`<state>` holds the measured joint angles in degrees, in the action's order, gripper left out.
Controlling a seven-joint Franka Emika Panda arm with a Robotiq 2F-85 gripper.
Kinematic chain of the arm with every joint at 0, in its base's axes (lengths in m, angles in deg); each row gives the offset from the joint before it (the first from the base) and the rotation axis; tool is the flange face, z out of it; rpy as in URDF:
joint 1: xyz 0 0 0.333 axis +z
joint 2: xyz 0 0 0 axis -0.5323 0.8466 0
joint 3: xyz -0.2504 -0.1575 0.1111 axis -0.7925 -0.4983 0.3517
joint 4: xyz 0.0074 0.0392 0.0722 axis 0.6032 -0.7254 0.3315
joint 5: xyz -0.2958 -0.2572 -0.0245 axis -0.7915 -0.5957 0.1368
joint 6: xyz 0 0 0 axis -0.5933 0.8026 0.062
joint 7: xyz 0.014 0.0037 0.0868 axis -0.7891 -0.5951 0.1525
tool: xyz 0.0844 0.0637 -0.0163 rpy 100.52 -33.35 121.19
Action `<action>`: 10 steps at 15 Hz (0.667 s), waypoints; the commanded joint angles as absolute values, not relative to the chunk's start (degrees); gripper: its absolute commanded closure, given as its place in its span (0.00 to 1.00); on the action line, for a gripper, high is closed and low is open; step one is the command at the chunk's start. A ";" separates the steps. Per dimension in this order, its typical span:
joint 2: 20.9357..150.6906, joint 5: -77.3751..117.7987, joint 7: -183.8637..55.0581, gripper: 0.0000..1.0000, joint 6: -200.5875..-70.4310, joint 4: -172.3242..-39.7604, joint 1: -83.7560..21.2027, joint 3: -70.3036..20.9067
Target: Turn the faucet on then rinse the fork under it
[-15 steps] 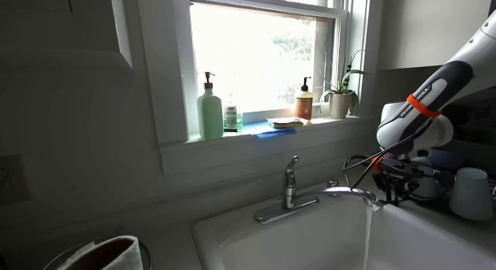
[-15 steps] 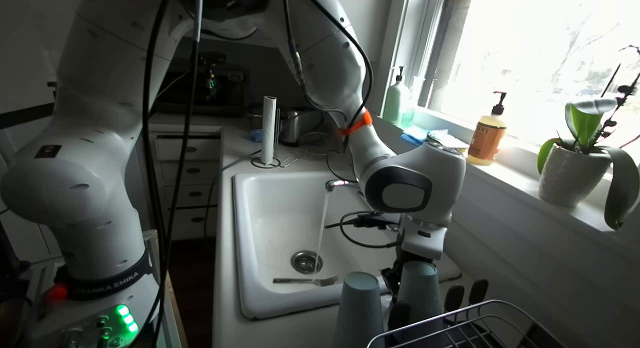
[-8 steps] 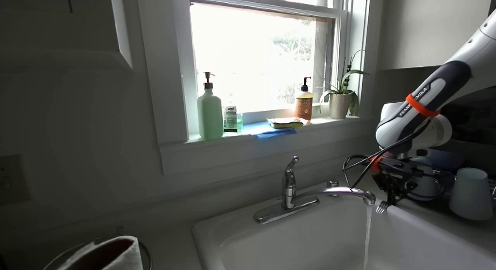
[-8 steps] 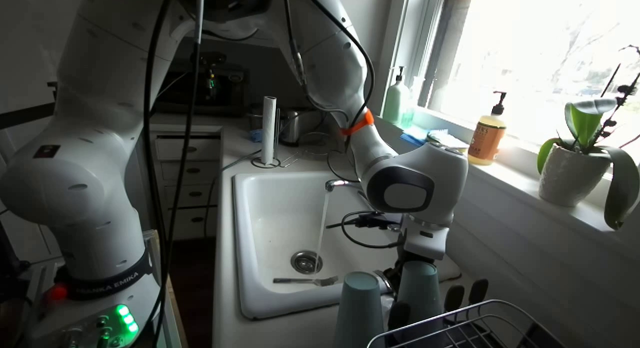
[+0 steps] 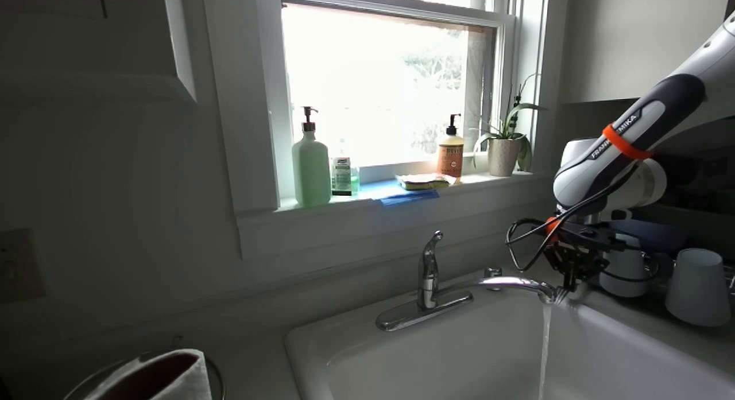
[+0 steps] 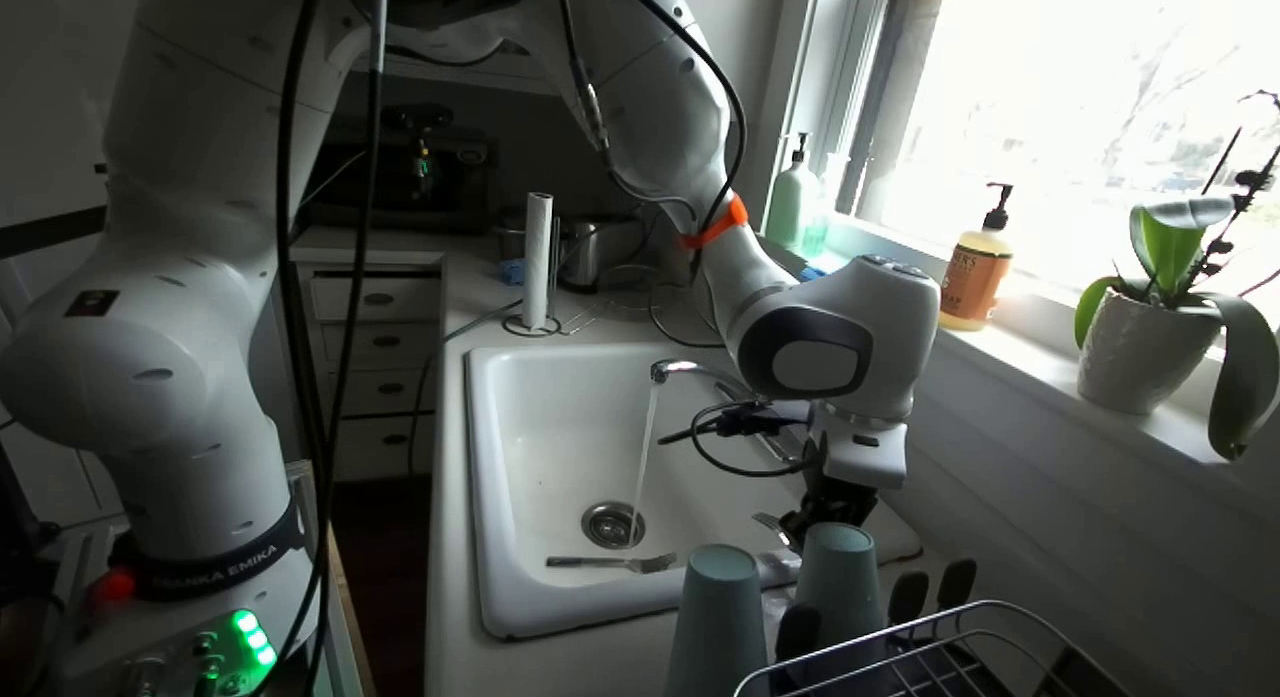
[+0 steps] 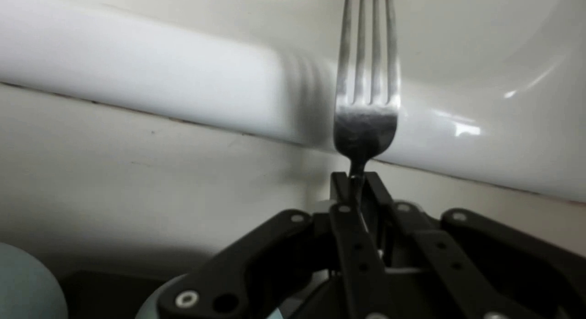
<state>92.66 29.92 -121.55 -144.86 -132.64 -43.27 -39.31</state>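
Note:
My gripper (image 7: 355, 176) is shut on a silver fork (image 7: 365, 127), gripping it at the neck just behind the head. In the wrist view its tines point away from me, over the rim of the white sink (image 7: 219, 72). An exterior view shows the held fork (image 5: 561, 296) just beside the tip of the silver faucet (image 5: 428, 274). Water (image 6: 648, 447) runs from the spout toward the drain, apart from the fork in that view. Another fork (image 6: 612, 563) lies on the sink floor. The held fork's handle is mostly hidden by the fingers.
Upturned pale cups (image 6: 722, 617) and a wire dish rack (image 6: 960, 632) stand close to the gripper. Soap bottles (image 5: 312, 167), a sponge (image 5: 424, 182) and a potted plant (image 5: 503, 153) line the window sill. A paper towel holder (image 6: 538, 262) stands beyond the sink.
The jaws have come together on the fork. Since then my gripper has risen and shifted slightly toward the faucet, lifting the fork with it. The water keeps running.

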 commanded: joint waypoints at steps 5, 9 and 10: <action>86.10 29.26 -117.56 0.97 -143.42 -135.58 -41.26 -37.24; 83.73 28.57 -116.29 0.97 -141.02 -136.59 -40.06 -36.50; 83.23 27.86 -116.74 0.97 -140.37 -136.84 -39.59 -36.63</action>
<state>86.64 29.54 -117.35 -142.42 -134.39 -40.14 -36.83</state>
